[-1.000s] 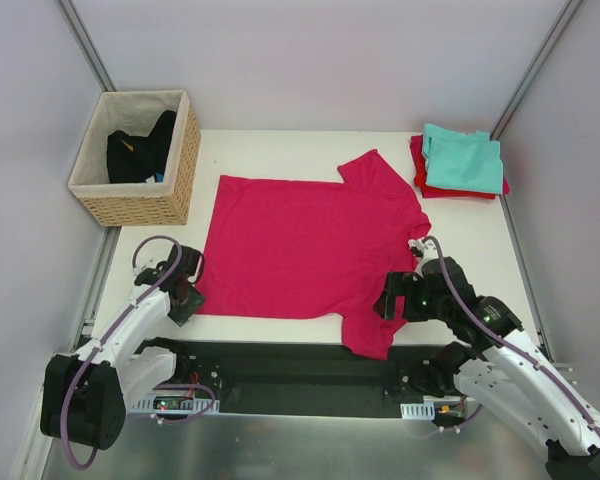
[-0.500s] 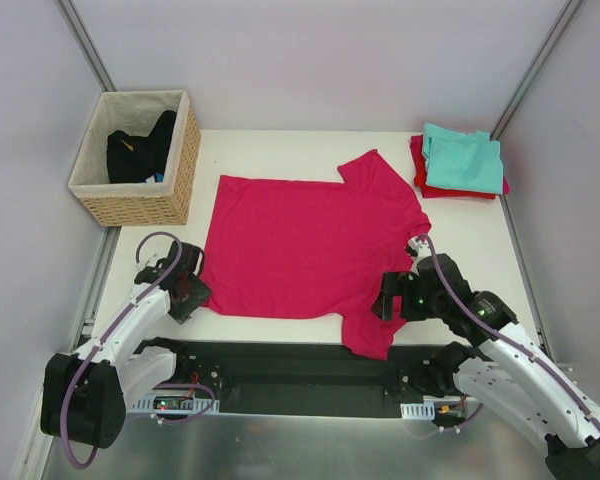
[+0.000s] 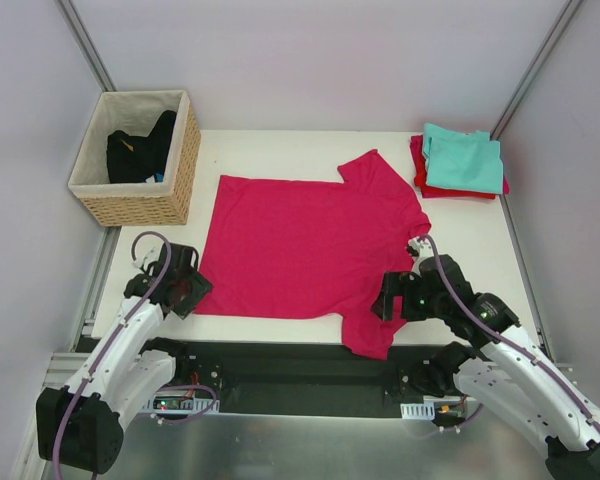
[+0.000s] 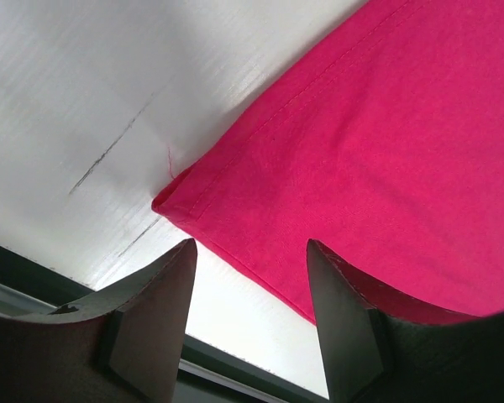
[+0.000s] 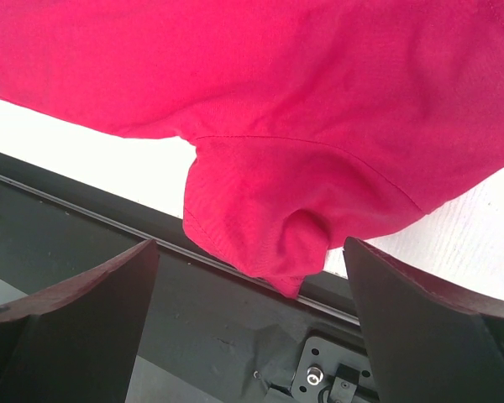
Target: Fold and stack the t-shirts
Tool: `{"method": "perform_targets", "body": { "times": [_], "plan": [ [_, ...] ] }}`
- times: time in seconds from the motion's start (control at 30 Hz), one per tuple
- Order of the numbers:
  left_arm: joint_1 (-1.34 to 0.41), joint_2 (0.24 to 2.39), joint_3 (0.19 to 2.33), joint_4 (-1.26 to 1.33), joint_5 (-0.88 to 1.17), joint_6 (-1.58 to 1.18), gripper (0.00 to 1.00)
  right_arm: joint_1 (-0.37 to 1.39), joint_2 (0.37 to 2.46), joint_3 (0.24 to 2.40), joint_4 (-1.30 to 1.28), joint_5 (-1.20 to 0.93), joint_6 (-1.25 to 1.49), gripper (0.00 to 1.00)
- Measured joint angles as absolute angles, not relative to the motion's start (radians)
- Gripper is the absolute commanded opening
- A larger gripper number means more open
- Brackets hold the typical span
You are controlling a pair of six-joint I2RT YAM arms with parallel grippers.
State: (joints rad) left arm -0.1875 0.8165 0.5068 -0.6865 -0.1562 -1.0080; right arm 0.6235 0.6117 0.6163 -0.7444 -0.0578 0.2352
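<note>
A large magenta-pink t-shirt [image 3: 310, 245] lies spread flat on the white table [image 3: 280, 150]. One sleeve [image 3: 370, 335] hangs over the front edge. My left gripper [image 3: 185, 290] stands open at the shirt's near-left corner [image 4: 164, 203]. In the left wrist view the left gripper [image 4: 250, 245] holds nothing, and its right finger [image 4: 344, 327] lies over the hem. My right gripper [image 3: 385, 300] is open wide over the hanging sleeve [image 5: 269, 218], with nothing gripped between its fingers [image 5: 250, 243]. A folded teal t-shirt [image 3: 465, 160] rests on a red one [image 3: 420, 170] at the back right.
A woven wicker basket [image 3: 140, 205] with dark clothes [image 3: 140, 150] inside stands at the back left corner. A dark rail [image 3: 300, 370] runs along the table's front edge between the arm bases. Grey walls close in both sides.
My left gripper has opened wider beside the shirt's near-left corner, and its arm has shifted a little. The right gripper crept slightly left. The shirts have not moved.
</note>
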Motion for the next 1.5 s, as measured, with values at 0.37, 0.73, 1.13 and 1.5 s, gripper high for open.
{"method": "perform_targets", "body": {
  "times": [0.37, 0.73, 1.13, 1.5],
  "plan": [
    [-0.187, 0.842, 0.492, -0.692, -0.157, -1.013, 0.53, 0.624, 0.606, 0.606, -0.738, -0.061, 0.237, 0.96],
    [-0.187, 0.898, 0.445, -0.692, -0.187, -1.038, 0.52, 0.624, 0.583, 0.580, -0.738, -0.061, 0.250, 0.96],
    [-0.122, 0.949, 0.446, -0.662, -0.204, -1.026, 0.26, 0.624, 0.556, 0.573, -0.738, -0.061, 0.258, 0.96],
    [-0.115, 0.995, 0.450, -0.584, -0.208, -1.003, 0.00, 0.624, 0.556, 0.569, -0.738, -0.061, 0.266, 0.96]
  ]
}}
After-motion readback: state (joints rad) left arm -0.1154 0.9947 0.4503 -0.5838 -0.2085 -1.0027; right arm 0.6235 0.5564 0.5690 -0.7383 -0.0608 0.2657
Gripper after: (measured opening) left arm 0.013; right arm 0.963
